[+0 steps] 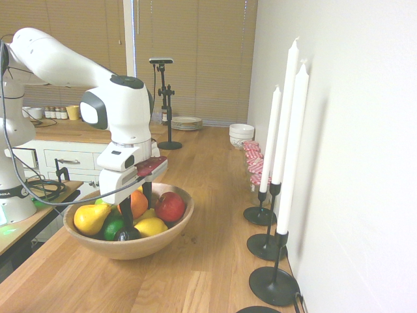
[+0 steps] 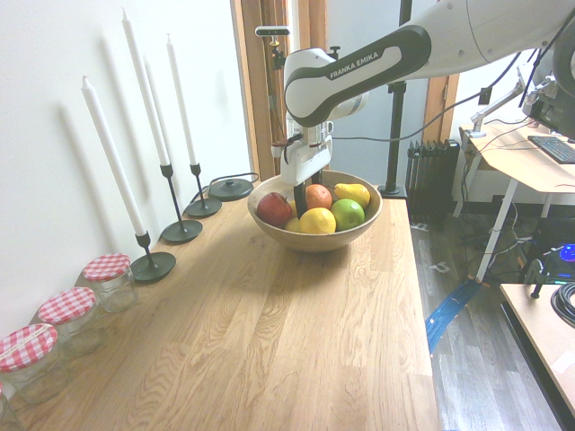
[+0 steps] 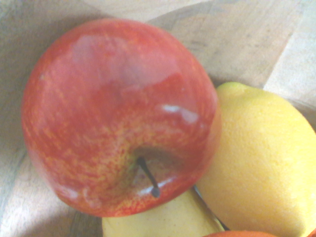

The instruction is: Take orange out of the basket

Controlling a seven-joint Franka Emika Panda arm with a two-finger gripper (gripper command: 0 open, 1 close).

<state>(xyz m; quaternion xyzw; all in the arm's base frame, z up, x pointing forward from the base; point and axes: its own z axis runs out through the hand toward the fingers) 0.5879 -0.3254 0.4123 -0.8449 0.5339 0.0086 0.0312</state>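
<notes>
Gripper (image 1: 137, 203) down inside wide shallow light-brown wooden basket (image 1: 174, 229), dark fingers (image 1: 148, 193) either side of round deep-orange matte orange (image 1: 138, 203); whether clamped, cannot tell. Orange sits mid-basket, parted by a finger from glossy red apple (image 1: 170, 207), just beside yellow lemon (image 1: 150, 226), yellow pear (image 1: 92, 218) and green lime (image 1: 113, 227). Wrist view: apple (image 3: 118, 118) fills frame, lemon (image 3: 261, 163) against it.
</notes>
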